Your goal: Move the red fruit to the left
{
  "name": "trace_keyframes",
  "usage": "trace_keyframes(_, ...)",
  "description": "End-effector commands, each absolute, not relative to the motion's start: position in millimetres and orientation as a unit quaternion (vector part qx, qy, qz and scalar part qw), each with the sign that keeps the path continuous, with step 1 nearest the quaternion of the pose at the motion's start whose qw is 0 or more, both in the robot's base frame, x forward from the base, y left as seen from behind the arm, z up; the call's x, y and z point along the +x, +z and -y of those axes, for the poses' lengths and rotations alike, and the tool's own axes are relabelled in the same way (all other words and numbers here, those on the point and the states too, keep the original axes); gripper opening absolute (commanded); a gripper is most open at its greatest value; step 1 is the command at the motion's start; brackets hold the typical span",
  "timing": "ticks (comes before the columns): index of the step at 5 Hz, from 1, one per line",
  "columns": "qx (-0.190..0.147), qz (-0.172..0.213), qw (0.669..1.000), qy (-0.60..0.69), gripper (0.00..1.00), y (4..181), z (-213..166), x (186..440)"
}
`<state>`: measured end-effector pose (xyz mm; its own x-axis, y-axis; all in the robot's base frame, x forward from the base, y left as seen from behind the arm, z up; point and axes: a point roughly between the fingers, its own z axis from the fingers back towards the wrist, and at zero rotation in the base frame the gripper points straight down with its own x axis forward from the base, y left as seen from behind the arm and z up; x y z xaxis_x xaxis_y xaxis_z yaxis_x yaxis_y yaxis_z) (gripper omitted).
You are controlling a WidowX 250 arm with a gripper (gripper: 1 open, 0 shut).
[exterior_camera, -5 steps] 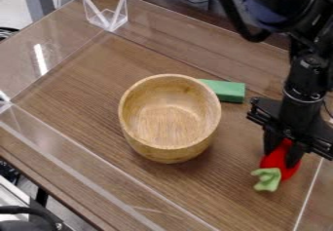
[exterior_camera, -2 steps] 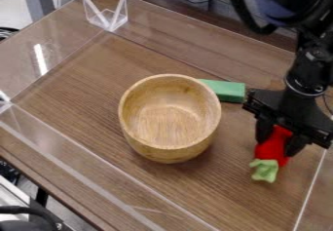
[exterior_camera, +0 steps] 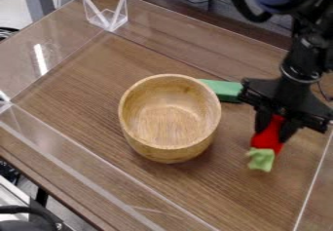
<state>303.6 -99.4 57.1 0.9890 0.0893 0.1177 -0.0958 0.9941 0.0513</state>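
The claw [exterior_camera: 275,130], nearly closed, pinches the red fruit [exterior_camera: 268,141]. Lift high enough to pass over the wooden bowl [exterior_camera: 169,116] toward 9 o'clock.

The robot arm [exterior_camera: 302,40] was mostly black with a blue-purple upper section, a rounded cylindrical wrist stepping down to a wide flat crossbar that carried the black claw [exterior_camera: 275,130], its two short fingers [exterior_camera: 259,124] dark and blocky, with dark cabling looping near the upper joints.
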Motion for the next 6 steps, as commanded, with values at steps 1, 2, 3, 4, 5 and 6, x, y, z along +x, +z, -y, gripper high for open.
trace_keyframes(1,0.009,0.089,0.996,0.03,0.0,79.6,95.8,308.6)
trace_keyframes(2,0.005,0.085,0.996,0.018,0.0,79.7,97.5,300.8)
trace_keyframes(3,-0.002,0.082,0.997,0.01,0.0,79.9,100.5,295.6)
trace_keyframes(4,-0.006,0.08,0.997,0.016,0.0,80.1,108.6,302.9)
trace_keyframes(5,-0.008,0.075,0.997,0.015,0.0,76.8,116.1,309.4)
trace_keyframes(6,-0.011,0.094,0.995,0.034,0.0,100.5,109.4,308.0)
